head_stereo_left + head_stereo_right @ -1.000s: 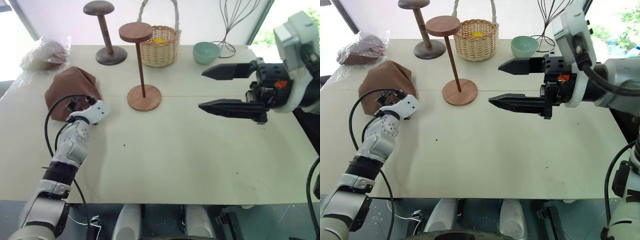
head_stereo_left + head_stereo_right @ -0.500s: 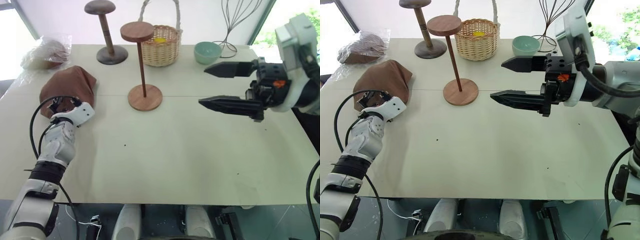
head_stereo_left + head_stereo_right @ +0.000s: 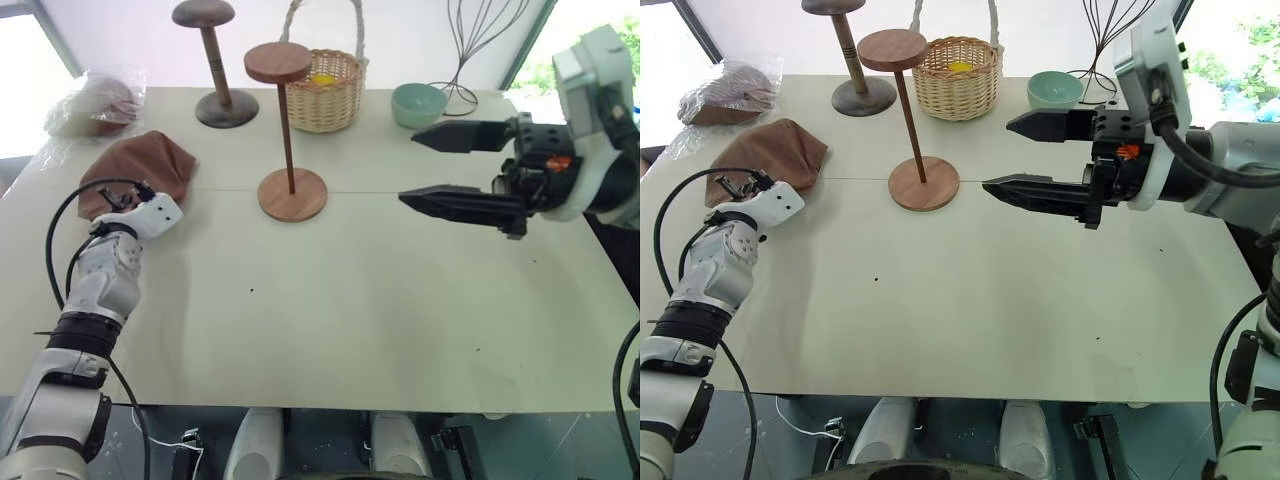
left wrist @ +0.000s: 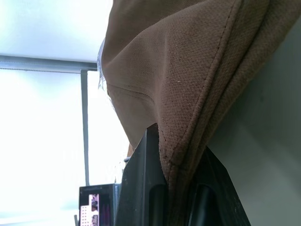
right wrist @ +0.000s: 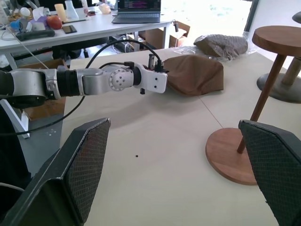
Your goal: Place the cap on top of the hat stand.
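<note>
My left gripper (image 4: 176, 197) is pinched on the near edge of the cap (image 3: 140, 167), a fold of brown cloth caught between the two black fingers (wrist view shows the seam running right into the pinch). Most of the cap lies on the table (image 3: 350, 300) just ahead of those fingers. My right gripper (image 3: 430, 165) hangs above the table, pointing across toward my left, jaws spread wide with nothing between them. The hat stand (image 3: 290, 130) stands upright just beyond its fingertips, between my two grippers, disc top bare. Farther back than both: a darker stand (image 3: 212, 60), a wicker basket (image 3: 325, 90), a green bowl (image 3: 417, 104), a plastic bag (image 3: 92, 104)
</note>
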Tool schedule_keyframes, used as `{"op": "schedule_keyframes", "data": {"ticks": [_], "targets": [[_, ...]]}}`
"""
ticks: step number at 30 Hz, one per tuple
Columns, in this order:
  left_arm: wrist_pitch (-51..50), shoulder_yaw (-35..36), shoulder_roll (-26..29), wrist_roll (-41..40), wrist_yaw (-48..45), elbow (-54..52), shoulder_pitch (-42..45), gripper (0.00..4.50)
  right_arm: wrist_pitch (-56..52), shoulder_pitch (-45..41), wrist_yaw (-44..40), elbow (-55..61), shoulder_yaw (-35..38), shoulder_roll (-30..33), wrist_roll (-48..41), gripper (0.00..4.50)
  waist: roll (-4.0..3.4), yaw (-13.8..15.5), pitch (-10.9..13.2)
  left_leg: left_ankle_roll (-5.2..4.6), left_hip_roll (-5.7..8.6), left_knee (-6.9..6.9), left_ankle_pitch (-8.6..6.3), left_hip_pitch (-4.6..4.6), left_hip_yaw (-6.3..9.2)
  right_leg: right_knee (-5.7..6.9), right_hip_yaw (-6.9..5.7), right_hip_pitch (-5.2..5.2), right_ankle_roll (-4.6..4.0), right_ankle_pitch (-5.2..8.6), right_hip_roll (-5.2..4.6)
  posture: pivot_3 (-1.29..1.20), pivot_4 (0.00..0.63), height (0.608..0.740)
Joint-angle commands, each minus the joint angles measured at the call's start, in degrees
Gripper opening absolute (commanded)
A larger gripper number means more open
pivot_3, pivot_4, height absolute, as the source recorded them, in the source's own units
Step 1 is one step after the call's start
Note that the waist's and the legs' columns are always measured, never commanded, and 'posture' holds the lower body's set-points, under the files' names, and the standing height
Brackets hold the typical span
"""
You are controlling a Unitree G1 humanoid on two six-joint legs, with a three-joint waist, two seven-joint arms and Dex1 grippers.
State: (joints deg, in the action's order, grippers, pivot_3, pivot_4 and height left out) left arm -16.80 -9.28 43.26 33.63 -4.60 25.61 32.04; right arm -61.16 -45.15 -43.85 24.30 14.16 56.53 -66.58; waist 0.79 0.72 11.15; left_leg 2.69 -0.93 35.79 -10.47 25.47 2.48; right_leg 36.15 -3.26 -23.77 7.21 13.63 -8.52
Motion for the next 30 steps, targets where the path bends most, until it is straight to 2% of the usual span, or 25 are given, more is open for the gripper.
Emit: {"op": "schedule_keyframes", "data": {"ticks": [1, 5, 10, 15, 20, 24, 30], "targets": [[4.1, 5.0, 3.7, -3.0, -1.1, -5.9, 1.3, 0.07, 2.1, -0.4, -0.9, 0.0, 1.3, 1.7, 1.9, 4.5, 0.04, 0.0, 0.0, 0.0, 0.0, 0.0, 0.0, 0.02, 0.0, 0.0, 0.0, -0.01, 0.0, 0.0, 0.0, 0.0, 0.15, 0.728], [10.4, 9.2, 7.2, -7.4, -3.2, -10.8, 4.0, 0.07, 3.6, -1.1, -2.7, -2.6, 1.1, 3.4, 5.2, 4.5, 0.04, 0.1, 0.0, 0.01, 0.0, 0.0, 0.0, 0.06, -0.01, -0.04, 0.0, -0.04, 0.0, 0.0, -0.01, 0.0, 0.15, 0.728], [15.1, 12.1, 8.7, -11.9, -6.7, -15.5, 10.9, 0.07, 6.1, -2.7, -5.9, -7.3, 1.0, 6.1, 9.6, 4.5, 0.16, 0.0, 0.1, 0.02, 0.0, 0.02, 0.0, 0.12, -0.08, -0.06, 0.0, -0.05, 0.0, 0.0, -0.04, 0.0, 0.15, 0.728], [18.1, 10.9, 6.9, -13.5, -8.7, -16.9, 21.1, 0.07, 7.8, -4.6, -7.5, -10.4, 0.6, 7.0, 12.9, 4.5, 0.16, 0.0, 0.1, 0.01, 0.0, -0.01, 0.0, 0.11, -0.18, -0.07, 0.03, -0.07, 0.05, -0.01, -0.04, 0.0, 0.15, 0.728], [18.4, 9.4, 0.6, -15.8, -10.7, -18.5, 28.9, 0.07, 8.8, -5.2, -8.3, -11.3, 0.5, 7.1, 15.3, 4.5, 0.17, 0.0, 0.1, 0.0, 0.0, 0.01, 0.01, 0.06, -0.25, -0.04, 0.08, -0.04, 0.25, -0.1, -0.04, 0.0, 0.15, 0.728], [20.0, 8.2, -0.7, -16.7, -14.6, -22.8, 27.0, 0.07, 9.2, -5.0, -8.1, -11.5, 0.9, 7.2, 16.7, 4.5, 0.16, -0.3, 0.1, 0.0, 0.0, 0.03, 0.01, 0.04, -0.35, -0.05, 0.18, -0.04, 0.3, -0.12, -0.05, 0.0, 0.15, 0.728], [20.1, 9.2, 0.7, -18.2, -20.0, -30.9, 16.5, 0.07, 8.7, -5.0, -7.8, -11.0, 1.5, 7.0, 17.0, 4.5, 0.14, -1.0, 0.1, -0.01, -0.01, -0.03, 0.01, -0.05, -0.39, -0.01, 0.23, -0.05, 0.3, -0.12, -0.03, 0.0, 0.15, 0.728]]}}
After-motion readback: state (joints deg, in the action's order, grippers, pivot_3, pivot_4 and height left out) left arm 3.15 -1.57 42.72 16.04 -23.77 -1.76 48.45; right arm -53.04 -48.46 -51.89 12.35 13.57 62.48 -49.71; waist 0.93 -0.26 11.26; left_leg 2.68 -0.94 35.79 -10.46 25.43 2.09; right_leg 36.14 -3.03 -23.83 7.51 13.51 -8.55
